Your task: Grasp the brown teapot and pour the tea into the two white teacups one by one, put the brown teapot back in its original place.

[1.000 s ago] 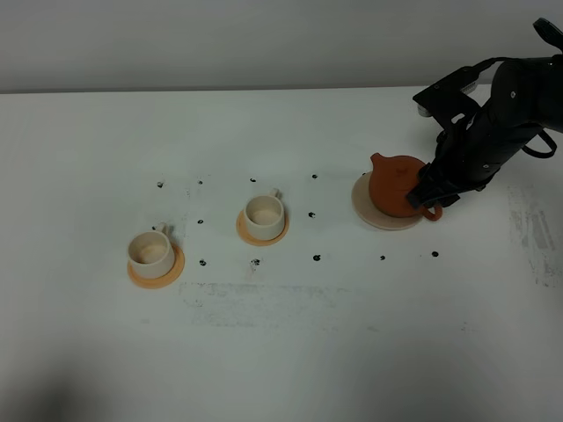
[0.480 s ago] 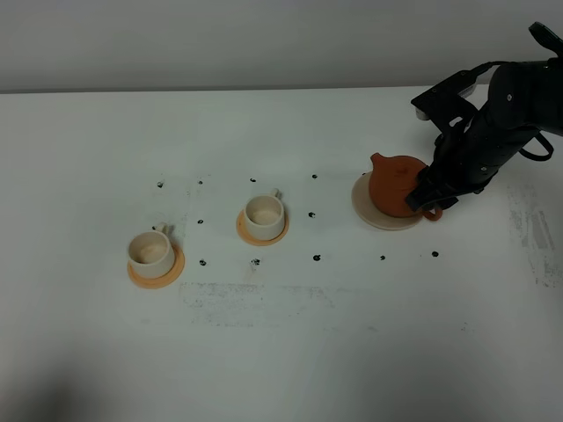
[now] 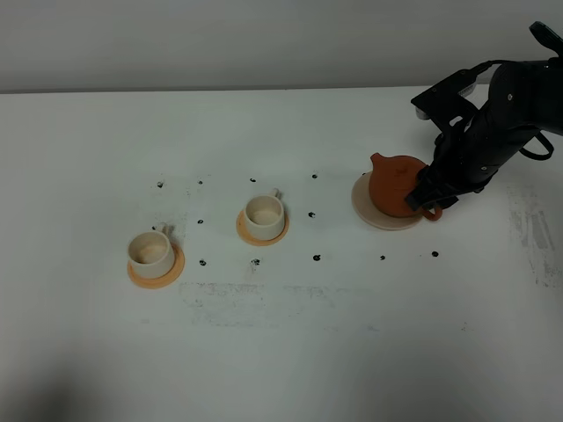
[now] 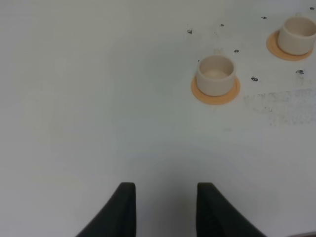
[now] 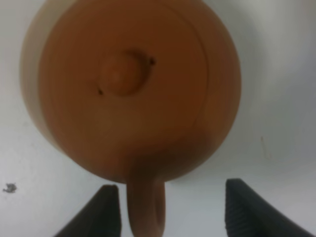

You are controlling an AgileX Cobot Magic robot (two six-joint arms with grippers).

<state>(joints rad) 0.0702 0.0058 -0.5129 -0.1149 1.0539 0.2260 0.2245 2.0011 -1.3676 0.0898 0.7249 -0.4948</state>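
The task is at its opening step, by the look of it. The brown teapot [image 3: 396, 183] sits upright on its pale beige coaster [image 3: 369, 214] on the right of the tabletop [image 3: 352, 334]. Neither white teacup shows any dark tea inside. One cup [image 3: 264, 211] stands on its orange saucer [image 3: 247, 233] near the middle, and the other cup [image 3: 150, 250] stands on its saucer [image 3: 141, 279] further left, well apart from the pot.

The right claw [image 3: 429, 195] is down at the pot's loop handle [image 5: 145, 207]. Its jaws are apart and straddle the handle, one finger just beside it and the other with a clear gap, so nothing is clamped yet. The left claw [image 4: 165, 207] hangs over bare tabletop with a gap between its fingers, holding nothing.

Left to do: close on the handle, lift, pour into each cup in turn, and set the pot back on the coaster.
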